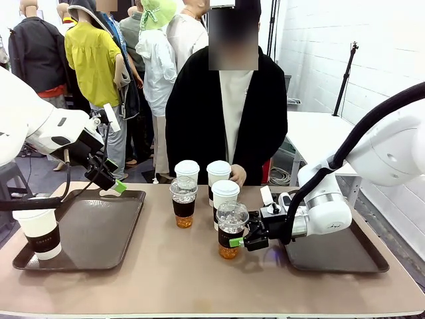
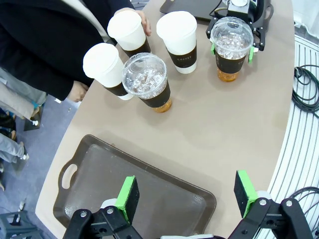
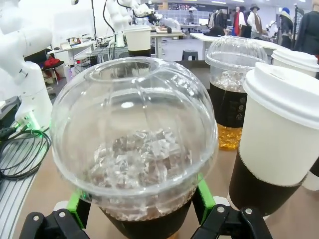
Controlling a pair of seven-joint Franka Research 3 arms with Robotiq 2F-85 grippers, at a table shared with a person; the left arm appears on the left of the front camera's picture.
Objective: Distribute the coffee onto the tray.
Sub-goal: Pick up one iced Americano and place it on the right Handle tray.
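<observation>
The coffee stands mid-table: three white lidded cups (image 1: 225,194) with dark sleeves and a clear dome-lidded cup (image 1: 184,199) of amber drink. A second dome-lidded cup (image 1: 231,229) stands on the table nearer me, and my right gripper (image 1: 240,240) is open around its dark sleeve, green pads (image 3: 79,205) on either side. This cup (image 3: 134,149) looms close in the right wrist view. My left gripper (image 2: 187,195) hangs open over the left tray (image 1: 99,232), with nothing between its fingers. One white lidded cup (image 1: 38,232) stands on that tray's near left corner.
A second dark tray (image 1: 339,256) lies at the right under my right arm. A person in black stands at the far side with a hand (image 1: 237,174) by the white cups. The table's front strip is bare.
</observation>
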